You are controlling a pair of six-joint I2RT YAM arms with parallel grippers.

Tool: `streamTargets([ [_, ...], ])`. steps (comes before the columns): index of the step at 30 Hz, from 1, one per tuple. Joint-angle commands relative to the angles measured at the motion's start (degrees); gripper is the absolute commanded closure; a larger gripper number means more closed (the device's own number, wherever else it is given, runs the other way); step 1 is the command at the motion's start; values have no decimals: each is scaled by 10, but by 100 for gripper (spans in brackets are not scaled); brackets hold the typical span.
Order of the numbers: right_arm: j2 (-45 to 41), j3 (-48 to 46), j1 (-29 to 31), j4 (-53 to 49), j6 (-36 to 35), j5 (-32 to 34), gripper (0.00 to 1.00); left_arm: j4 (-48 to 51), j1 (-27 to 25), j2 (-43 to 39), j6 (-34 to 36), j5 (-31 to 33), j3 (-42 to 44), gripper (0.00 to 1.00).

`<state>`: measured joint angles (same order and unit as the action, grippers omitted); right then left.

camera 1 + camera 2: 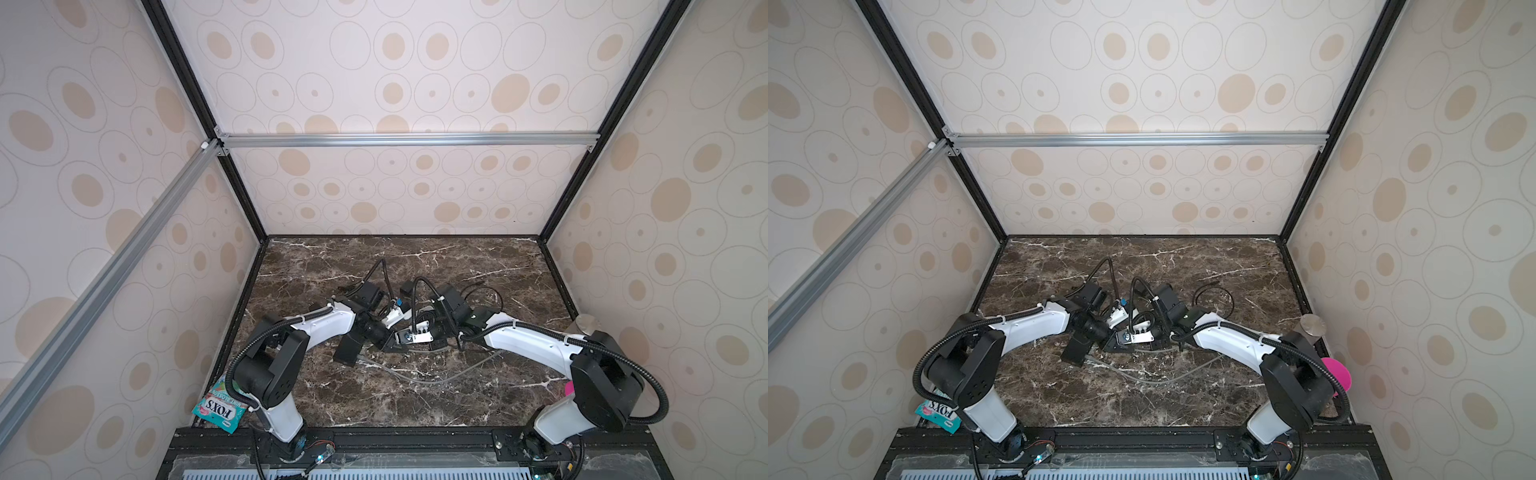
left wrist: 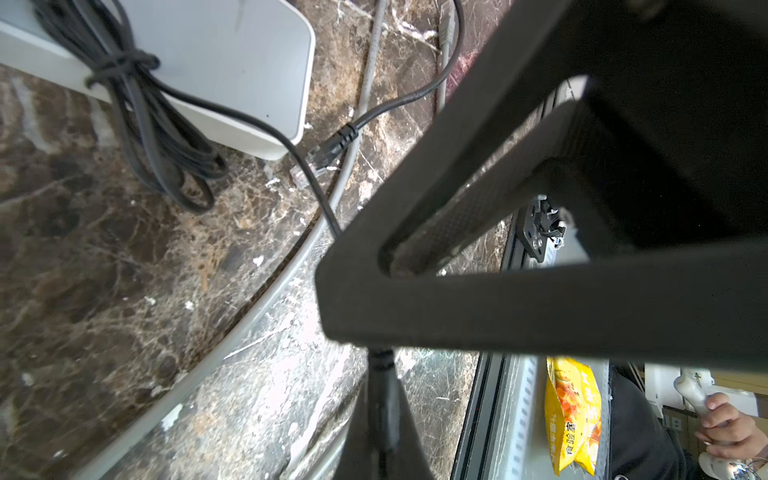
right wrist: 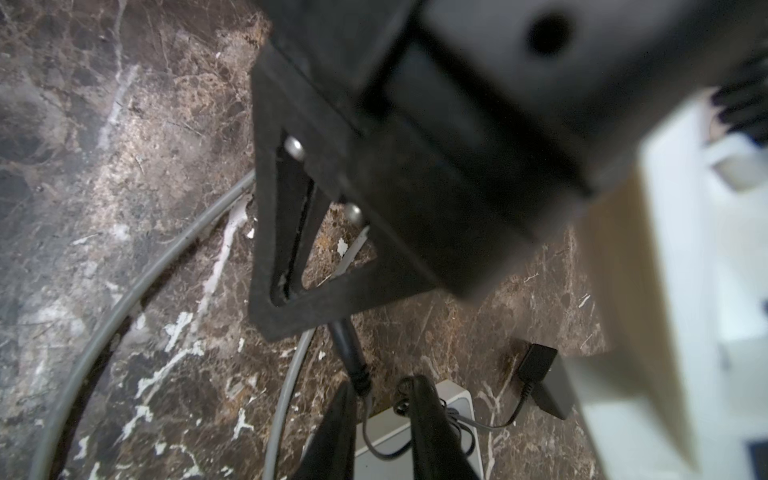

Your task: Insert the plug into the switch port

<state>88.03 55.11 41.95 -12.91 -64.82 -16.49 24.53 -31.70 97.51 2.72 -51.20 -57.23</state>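
Across both top views, the left arm [image 1: 328, 328] and right arm [image 1: 1225, 336] meet low over the table [image 1: 415, 399]. From the left wrist, the clear-tipped plug [image 2: 305, 170] lies just beside a corner of the white switch [image 2: 232, 62], while the left gripper [image 2: 382, 386] is pinched on a black cable [image 2: 384, 415]. From the right wrist, the right gripper [image 3: 384, 388] stands partly spread, apparently holding nothing. Light and probably brittle on a limp lead, the plug is best taken by its black sleeve [image 2: 338, 141].

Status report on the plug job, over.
Left gripper shut on black plug. Right gripper open, facing switch. Plug not in switch; ports not seen. Cable bundle draped over switch.
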Motion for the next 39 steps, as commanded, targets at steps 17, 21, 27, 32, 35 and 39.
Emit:
streamTargets([
  [17, -2, -25, 2, 28, -16, -34, 78, 14, 3, 7, 25, -15, -10, 100],
  [21, -1, -24, 3, 23, -17, -35, 82, 14, 3, 7, 24, -15, -11, 100],
  [27, -1, -24, 2, 13, -19, -41, 85, 14, 3, 5, 25, -18, -11, 100],
  [32, 1, -22, 2, 5, -20, -45, 88, 10, 4, -4, 23, -29, -11, 100],
  [35, -1, -24, 2, 9, -14, -43, 92, 1, 7, -12, 12, -25, -10, 66],
  [39, -6, -31, -5, 40, 22, -31, 100, -58, 46, -64, -64, -11, 5, 39],
])
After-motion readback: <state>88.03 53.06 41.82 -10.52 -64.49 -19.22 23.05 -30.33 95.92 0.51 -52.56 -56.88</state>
